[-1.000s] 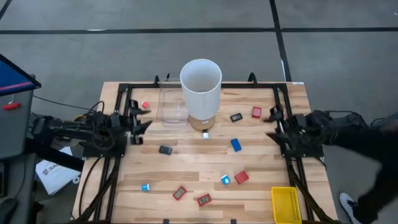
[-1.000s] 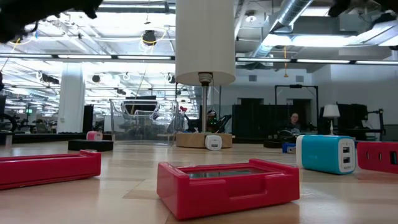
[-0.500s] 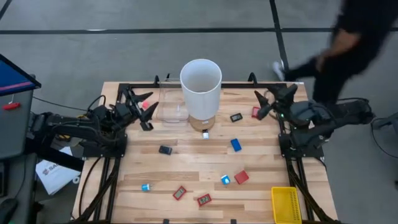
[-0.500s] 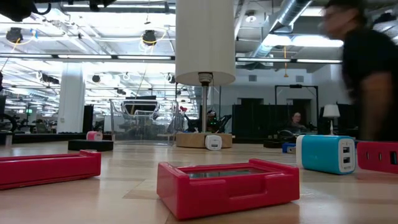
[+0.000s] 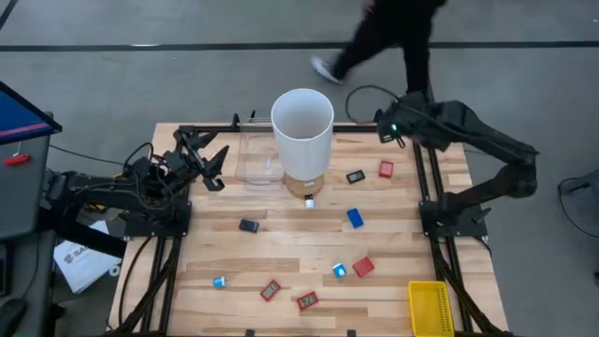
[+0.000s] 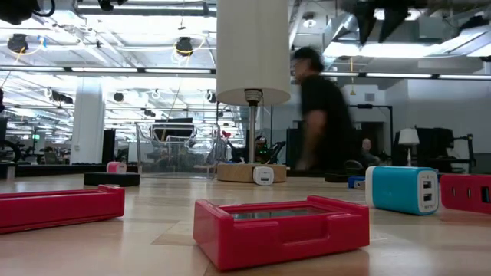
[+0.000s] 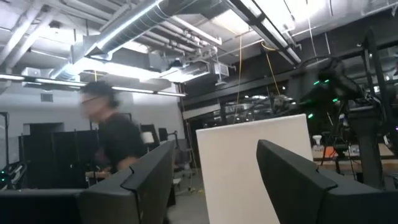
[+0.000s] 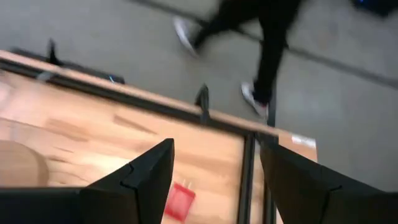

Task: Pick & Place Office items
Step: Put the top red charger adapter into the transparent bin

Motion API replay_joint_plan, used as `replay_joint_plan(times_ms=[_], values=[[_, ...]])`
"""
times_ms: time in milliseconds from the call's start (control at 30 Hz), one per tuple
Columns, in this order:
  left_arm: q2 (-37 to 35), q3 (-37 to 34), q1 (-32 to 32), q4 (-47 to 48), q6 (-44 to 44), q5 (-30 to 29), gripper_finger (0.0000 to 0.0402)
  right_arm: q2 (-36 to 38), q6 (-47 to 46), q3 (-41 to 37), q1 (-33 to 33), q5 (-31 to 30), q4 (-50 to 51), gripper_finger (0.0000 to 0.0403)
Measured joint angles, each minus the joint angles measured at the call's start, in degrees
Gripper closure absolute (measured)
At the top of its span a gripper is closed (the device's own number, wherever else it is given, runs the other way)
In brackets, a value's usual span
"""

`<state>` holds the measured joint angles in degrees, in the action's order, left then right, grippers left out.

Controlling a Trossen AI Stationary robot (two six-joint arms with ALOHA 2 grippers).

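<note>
Wooden surface [image 5: 281, 248] carries the office items [image 5: 355, 217], small red, blue and black pieces scattered from its middle to its near edge, around a tall white cylinder [image 5: 302, 131]. Left claw [image 5: 208, 165] hangs above the far left corner with fingers apart and empty. Right claw [image 5: 386, 124] hovers over the far right edge, likewise spread with nothing between, while a person [image 5: 388, 33] walks past behind.

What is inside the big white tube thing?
From above, the tall white cylinder is open at the top and only its pale inner wall shows. No piece is visible in it, but the very bottom cannot be made out.
</note>
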<state>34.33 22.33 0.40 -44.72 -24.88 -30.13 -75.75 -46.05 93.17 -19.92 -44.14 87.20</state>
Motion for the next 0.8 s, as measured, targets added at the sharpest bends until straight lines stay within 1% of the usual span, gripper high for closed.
replay_joint_plan(times_ms=[100, 167, 267, 333, 433, 567, 667, 800], values=[[-0.29, 0.02, 0.0, -0.52, 0.0, 1.34, 0.0176, -0.29, 1.54, -0.63, -6.74, 5.09, -1.94, 0.0171], [-0.58, 0.02, 0.0, -0.75, 0.02, 1.67, 0.0175, 0.72, 3.99, -2.74, -10.15, 8.43, -6.71, 0.0171], [-0.59, 0.02, 0.0, -0.66, 0.02, 1.99, 0.0174, 2.28, 7.08, -6.62, -15.22, 15.21, -13.14, 0.0171], [-0.59, 0.02, 0.0, -0.71, 0.07, 1.99, 0.0174, 2.9, 7.3, -9.29, -18.29, 17.43, -14.22, 0.0171], [-0.59, 0.02, 0.0, -0.71, 0.24, 1.99, 0.0173, 3.13, 6.27, -14.37, -22.14, 19.17, -14.21, 0.0171], [-0.59, 0.02, 0.0, -0.92, 0.77, 1.99, 0.0173, 3.01, 4.32, -22.95, -23.18, 20.64, -16.57, 0.017], [-0.59, 0.02, 0.0, -1.65, 1.64, 1.98, 0.0173, 2.93, 3.85, -29.52, -23.14, 23.66, -23.06, 0.0164], [-0.57, 0.02, 0.0, -1.57, 2.62, 1.99, 0.0173, 2.32, 0.6, -36.79, -21.73, 27.35, -32.29, 0.0153]])
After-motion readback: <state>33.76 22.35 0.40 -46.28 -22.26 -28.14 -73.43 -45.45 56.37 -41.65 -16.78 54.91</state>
